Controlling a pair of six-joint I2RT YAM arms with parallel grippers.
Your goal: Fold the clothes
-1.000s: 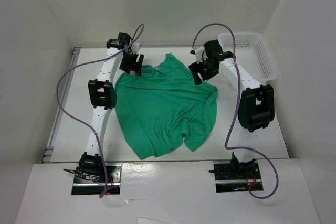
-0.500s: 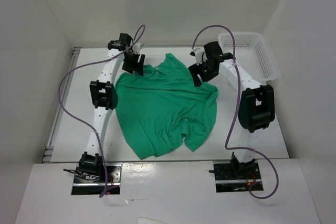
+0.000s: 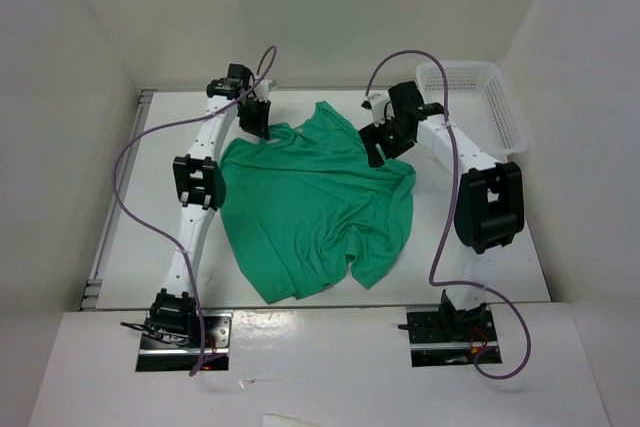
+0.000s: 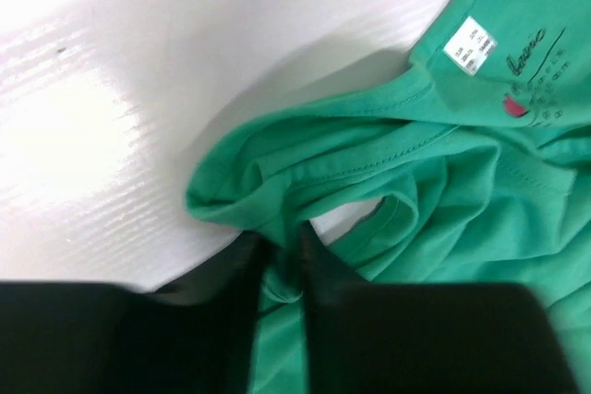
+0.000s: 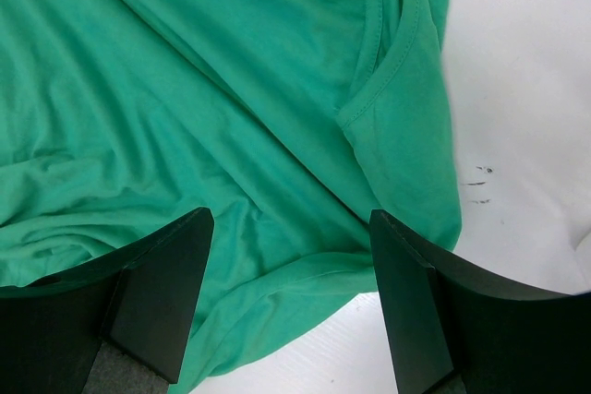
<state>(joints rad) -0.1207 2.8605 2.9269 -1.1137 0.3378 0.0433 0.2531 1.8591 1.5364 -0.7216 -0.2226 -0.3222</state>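
The clothes (image 3: 320, 197), a plain green T-shirt, lie crumpled and spread across the middle of the white table (image 3: 140, 207). My left gripper (image 3: 256, 127) is at the shirt's far left edge. In the left wrist view its fingers (image 4: 282, 248) pinch a bunched fold of the green fabric (image 4: 388, 163) near the collar, where a white label (image 4: 469, 48) shows. My right gripper (image 3: 378, 147) hovers over the shirt's far right edge. Its jaws (image 5: 291, 223) stand wide open above the fabric (image 5: 185, 89) and a hem, holding nothing.
A white mesh basket (image 3: 482, 97) stands at the back right corner, just beyond the right arm. White walls close in the table on three sides. Purple cables loop over both arms.
The left gripper has shifted slightly to the right and its jaws have closed onto the shirt's edge. The right arm and the shirt's main body have stayed put.
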